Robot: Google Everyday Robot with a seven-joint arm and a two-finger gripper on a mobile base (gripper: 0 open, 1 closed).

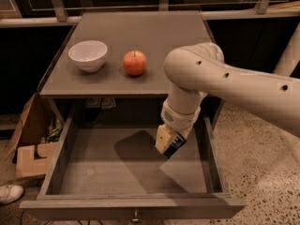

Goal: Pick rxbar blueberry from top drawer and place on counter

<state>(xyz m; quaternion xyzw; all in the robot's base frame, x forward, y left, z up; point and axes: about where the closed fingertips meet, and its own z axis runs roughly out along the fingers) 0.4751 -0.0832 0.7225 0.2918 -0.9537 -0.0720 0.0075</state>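
Note:
The top drawer (103,172) stands pulled fully open, its grey floor bare, with a small knob (136,216) on the front. My gripper (168,145) hangs above the drawer's right-middle, shut on the rxbar blueberry (175,146), a dark navy bar with a pale edge that sticks out below the fingers. The bar is lifted off the drawer floor and casts a shadow there. The counter (159,36) is the flat grey top just behind and above the drawer. My pale arm comes in from the right, crossing the counter's front right corner.
A white bowl (87,55) and a red apple (135,63) sit on the counter's left half. Cardboard boxes (30,144) and a white shoe (9,193) lie on the floor left of the cabinet. Speckled floor lies to the right.

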